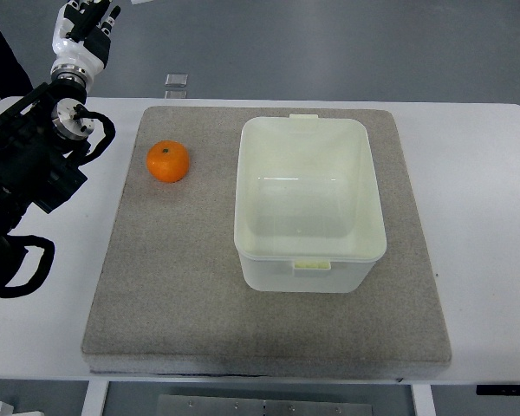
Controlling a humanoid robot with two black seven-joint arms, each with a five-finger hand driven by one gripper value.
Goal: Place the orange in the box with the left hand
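Table [485,217]: white top; we log it as the base of everything listed below.
Mat [182,286]: grey felt pad, square, centred on the table; it bears both task items.
Box [310,260]: pale plastic tub, lid off, nothing inside; it sits on the mat a little toward 3 o'clock of the mat's centre, with clip tabs at its 12 and 6 o'clock rims.
Left arm [30,165]: black links and cabling entering from 9 o'clock, reaching up toward 11 o'clock, off the mat.
Left hand [85,26]: white and black, at the far 11 o'clock corner, beyond the table edge; fingers appear spread open around nothing, well apart from the fruit.
Orange [168,161]: whole, stem dimple up, on the mat toward 10 o'clock, near the box's 9 o'clock wall but not touching.
Small clear item [177,81]: beyond the table at 12 o'clock; we cannot identify it.
Right hand: not in view.
Step in hand: we judge the reach not yet begun.
Next move: we expect the hand must swing toward 4 o'clock, descend over the orange, and close on it.
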